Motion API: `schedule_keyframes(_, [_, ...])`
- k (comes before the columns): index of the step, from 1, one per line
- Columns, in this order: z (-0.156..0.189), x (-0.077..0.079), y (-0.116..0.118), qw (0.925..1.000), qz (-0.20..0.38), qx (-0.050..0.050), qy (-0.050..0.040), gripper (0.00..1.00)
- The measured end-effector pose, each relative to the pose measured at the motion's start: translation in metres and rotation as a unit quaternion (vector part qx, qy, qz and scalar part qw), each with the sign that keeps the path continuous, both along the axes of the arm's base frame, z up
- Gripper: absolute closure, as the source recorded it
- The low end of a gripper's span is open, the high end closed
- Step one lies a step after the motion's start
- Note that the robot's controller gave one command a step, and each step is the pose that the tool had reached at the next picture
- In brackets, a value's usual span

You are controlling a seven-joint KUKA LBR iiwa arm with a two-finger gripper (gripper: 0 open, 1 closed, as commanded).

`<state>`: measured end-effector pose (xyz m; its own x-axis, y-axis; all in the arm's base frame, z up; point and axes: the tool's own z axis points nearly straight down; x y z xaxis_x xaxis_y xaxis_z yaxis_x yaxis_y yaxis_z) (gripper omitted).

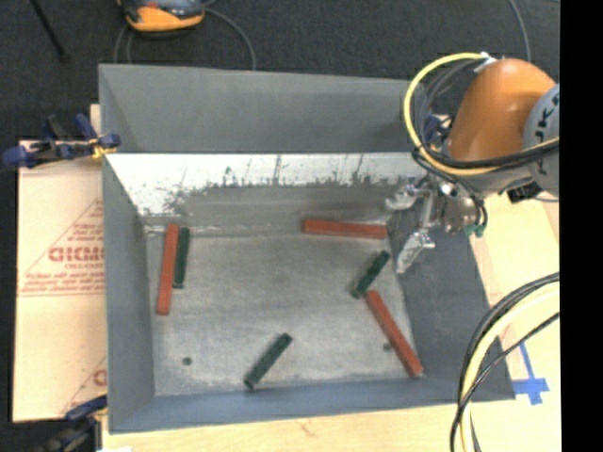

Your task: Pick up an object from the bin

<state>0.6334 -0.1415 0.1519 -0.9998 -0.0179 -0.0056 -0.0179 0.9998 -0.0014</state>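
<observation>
The bin is plain grey, its back wall flecked with dark scratches. The left red stick, back red stick and right red stick are red-orange. The left green stick, middle green stick and front green stick are dark green. The wrist cover is orange, the gripper silvery.

Six slim sticks lie flat on the floor of the grey bin. The far red stick lies nearly level by the back wall, right of middle. Below its right end the short dark green stick slants (upper end rightward), its lower end almost meeting the long red stick, which runs towards the near right corner. The front green stick lies slanted by the near wall. The left red stick and left green stick lie side by side.
</observation>
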Motion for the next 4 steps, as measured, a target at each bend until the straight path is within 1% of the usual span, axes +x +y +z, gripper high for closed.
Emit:
schedule_keyframes(1, [0.0,0.0,0.0,1.0,0.0,0.0,0.0001,0.0])
schedule_keyframes(2, [-0.058,0.025,0.002,0.9844,0.176,-0.003,-0.0005,1.0])
schedule_keyframes(3, [-0.058,0.025,0.002,0.9845,0.175,-0.003,-0.001,1.0])
schedule_keyframes(4, [0.109,-0.016,0.003,0.9682,0.25,-0.002,-0.0019,1.0])
